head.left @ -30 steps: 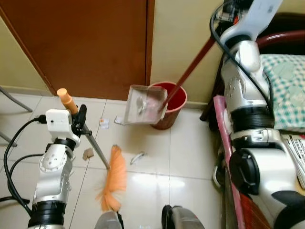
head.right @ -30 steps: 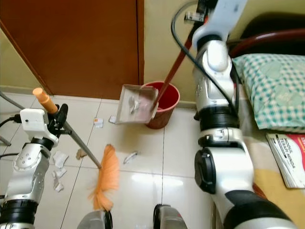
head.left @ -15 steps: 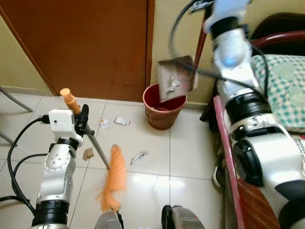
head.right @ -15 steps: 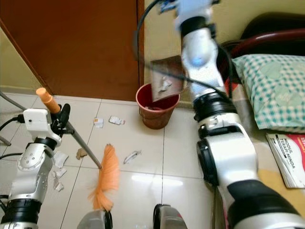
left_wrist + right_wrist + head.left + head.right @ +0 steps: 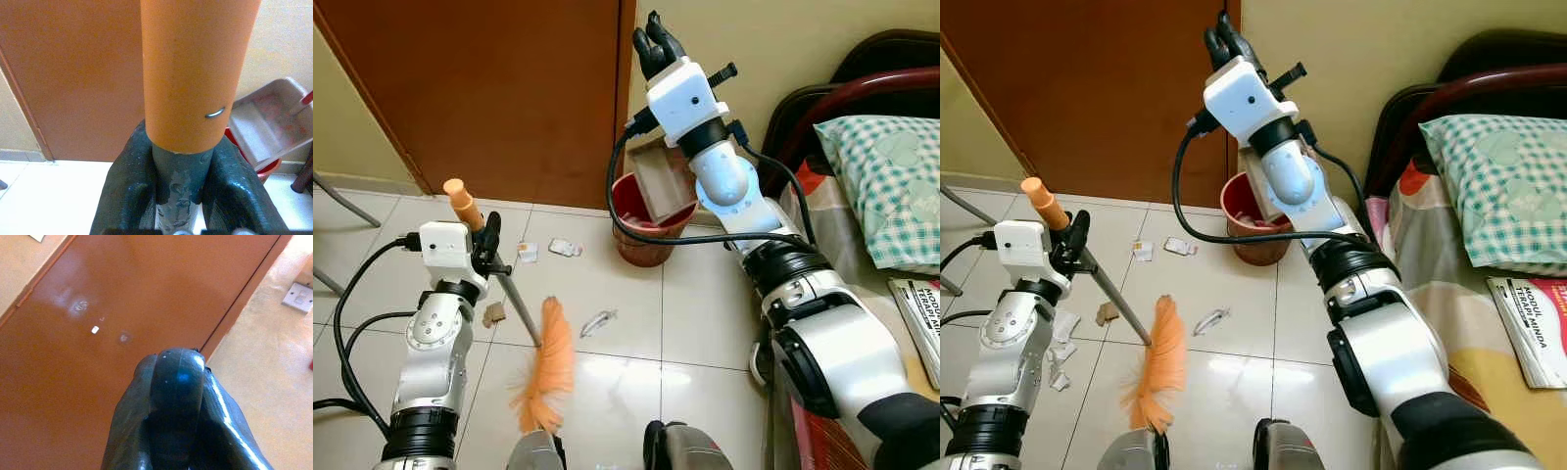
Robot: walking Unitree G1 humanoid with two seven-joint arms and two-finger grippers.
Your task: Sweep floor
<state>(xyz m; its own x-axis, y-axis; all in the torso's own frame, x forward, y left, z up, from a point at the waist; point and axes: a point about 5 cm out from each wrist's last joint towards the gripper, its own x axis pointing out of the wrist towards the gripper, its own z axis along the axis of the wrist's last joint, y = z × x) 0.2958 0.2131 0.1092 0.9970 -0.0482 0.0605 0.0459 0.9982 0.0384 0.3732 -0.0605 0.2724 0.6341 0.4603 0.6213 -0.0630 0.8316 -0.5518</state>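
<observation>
Over the red bin [image 5: 641, 211] by the door you have the right hand [image 5: 656, 44] raised high, clamped on the dustpan [image 5: 664, 181] handle to tip it in, while your left hand [image 5: 487, 245] grips the broom [image 5: 548, 364] parked on the floor [image 5: 636, 333] beside the remaining scraps [image 5: 597, 322].

A brown door [image 5: 499, 88] stands shut in the cream wall [image 5: 783, 44], and a white switch plate [image 5: 302, 296] sits on that wall beside the frame. To the right is a bed with a dark curved headboard [image 5: 891, 54], a green checked pillow [image 5: 886, 171] and a book [image 5: 1533, 328] lying on the yellow sheet [image 5: 1508, 387]. A thin grey metal leg [image 5: 342, 201] slants across the pale floor tiles [image 5: 705, 313] at far left.
</observation>
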